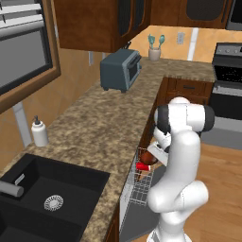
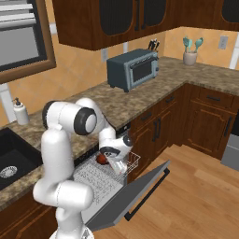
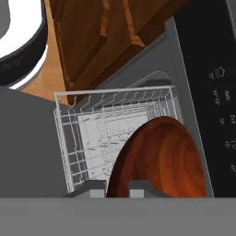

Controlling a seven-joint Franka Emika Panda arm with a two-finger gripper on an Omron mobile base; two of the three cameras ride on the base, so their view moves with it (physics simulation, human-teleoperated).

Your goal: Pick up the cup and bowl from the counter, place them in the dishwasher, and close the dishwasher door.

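In the hand view the dark reddish-brown bowl stands on edge, its rim pinched between my gripper's fingertips. Below it lies the pale grey wire rack of the dishwasher. From the left base view my gripper hangs over the pulled-out rack with the bowl in it, and the red cup rests in the rack just beside the bowl. The dishwasher door is dropped open below the rack, under my gripper. The granite counter runs alongside.
A grey toaster oven stands on the counter, a beige utensil holder in the far corner. The black sink and a soap bottle are at the left. The oven range is at the right. Wood floor lies beyond the door.
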